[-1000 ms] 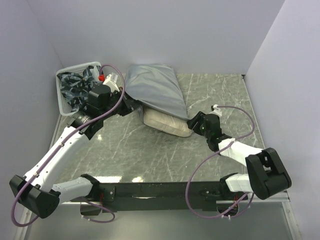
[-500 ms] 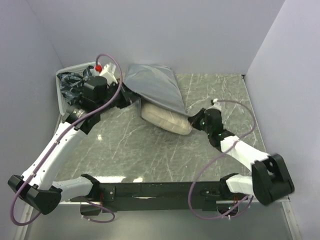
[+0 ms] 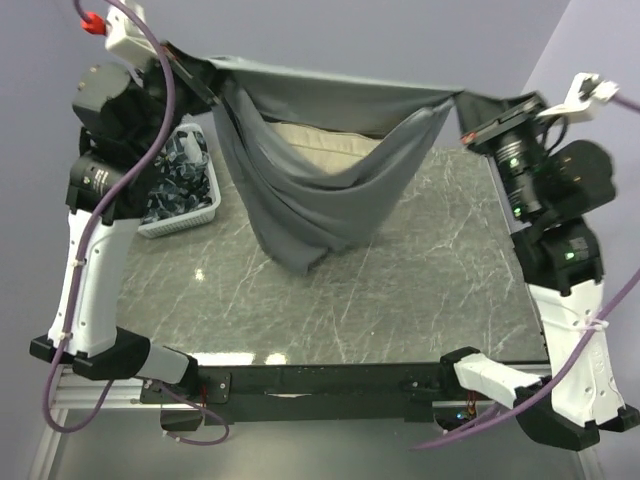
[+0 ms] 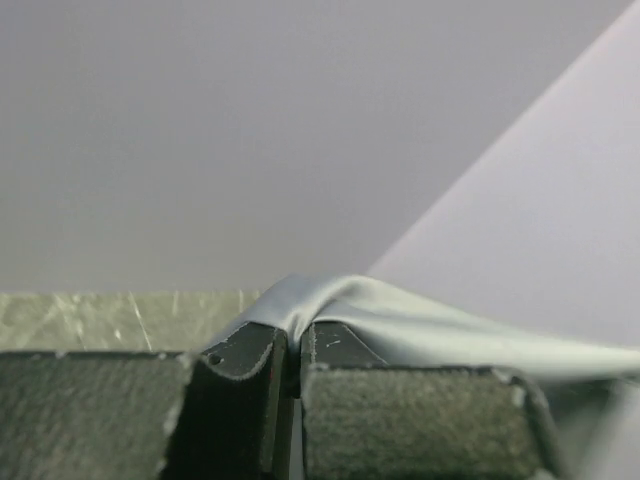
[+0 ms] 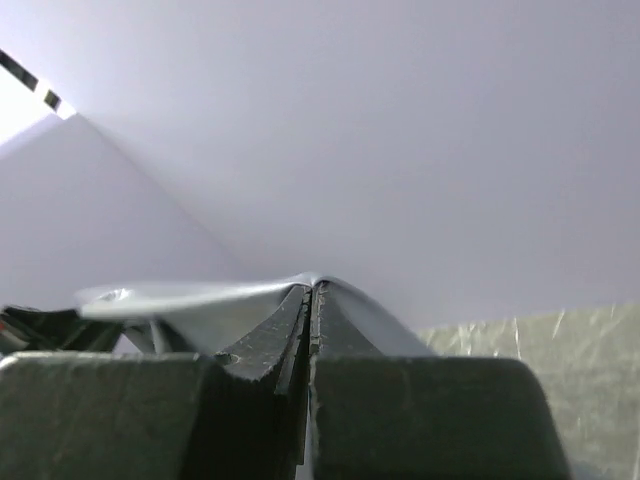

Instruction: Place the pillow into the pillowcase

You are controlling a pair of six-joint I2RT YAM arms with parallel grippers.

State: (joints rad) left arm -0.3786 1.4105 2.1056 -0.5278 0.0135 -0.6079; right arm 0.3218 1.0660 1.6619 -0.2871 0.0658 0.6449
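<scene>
Both arms have risen, stretching the limp grey cloth pillowcase (image 3: 310, 200) above the marble counter (image 3: 400, 290). Only overhead shows the cream-white soft pillow (image 3: 325, 143) sagging inside; wrist views show left hand (image 4: 293, 345) and right hand (image 5: 312, 300) each clamped on its hem. Pillow mostly hidden.

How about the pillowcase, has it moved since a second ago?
Yes. The pillowcase has lifted off the table and hangs stretched between the left end effector and the right end effector.

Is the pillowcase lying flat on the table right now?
No, the left gripper and right gripper hold the pillowcase stretched aloft, its middle sagging.
</scene>
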